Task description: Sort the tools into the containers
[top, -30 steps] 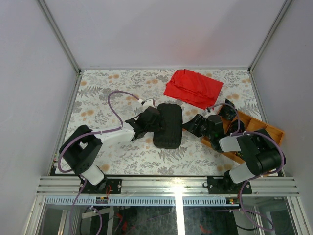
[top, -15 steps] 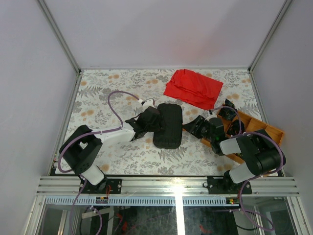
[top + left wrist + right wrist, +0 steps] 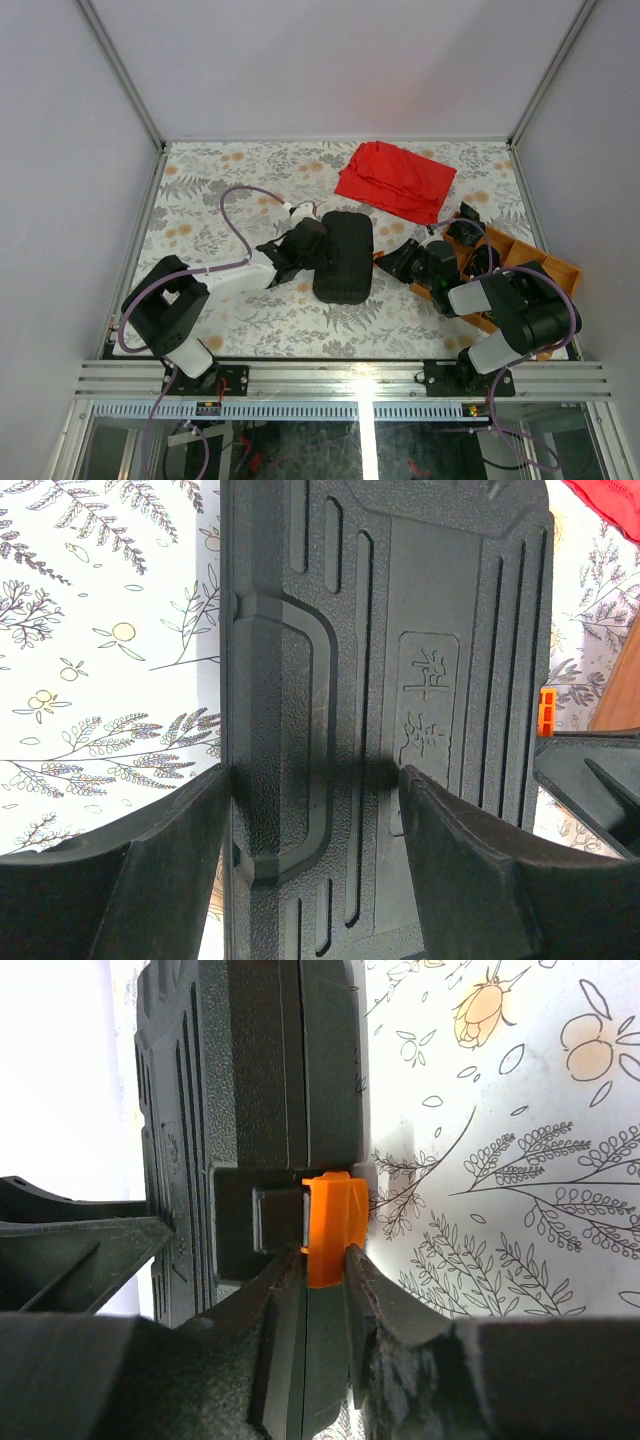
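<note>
The black tool case lies closed in the middle of the table, its ribbed lid facing up. My left gripper grips the case's left edge, with one finger on each side of that edge. My right gripper is at the case's right side. Its fingertips are pinched on the small orange latch, which is also visible in the left wrist view. No tools can be made out.
A crumpled red cloth lies behind the case at the back right. A wooden tray sits at the right edge under the right arm, its contents mostly hidden. Grey walls enclose the floral table.
The right gripper has stayed beside the case and its fingers have closed onto the orange latch. The left arm and the case have not moved.
</note>
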Available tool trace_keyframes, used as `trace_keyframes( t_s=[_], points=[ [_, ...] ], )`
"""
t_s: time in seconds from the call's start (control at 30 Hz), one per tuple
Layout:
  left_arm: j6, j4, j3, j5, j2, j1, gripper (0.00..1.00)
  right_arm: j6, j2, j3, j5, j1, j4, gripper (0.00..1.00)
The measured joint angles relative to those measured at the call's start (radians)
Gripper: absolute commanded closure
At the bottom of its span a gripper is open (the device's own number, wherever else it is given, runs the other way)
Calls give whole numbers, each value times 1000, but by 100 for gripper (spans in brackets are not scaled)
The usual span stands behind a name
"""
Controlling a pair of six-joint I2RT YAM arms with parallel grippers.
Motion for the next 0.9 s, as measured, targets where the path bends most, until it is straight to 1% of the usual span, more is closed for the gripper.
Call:
trace_keyframes(
  t_s=[0.17, 0.33, 0.5, 0.63, 0.77, 0.9],
  points=[
    [0, 0, 0, 0, 0, 0, 37, -14, -4, 8, 5, 1, -28, 86],
    [0, 0, 0, 0, 0, 0, 37, -76, -56, 35, 32, 4, -143, 94],
    [0, 1, 0, 3, 0, 0, 37, -182, -157, 82, 79, 7, -323, 95],
    [0, 8, 0, 24, 3, -3, 37, -268, -205, 131, 106, 11, -446, 92],
    [-1, 16, 0, 40, 8, -7, 37, -332, -220, 154, 101, 11, -499, 89],
    [-1, 16, 0, 42, 8, -7, 37, -375, -220, 167, 69, 9, -512, 84]
  ],
)
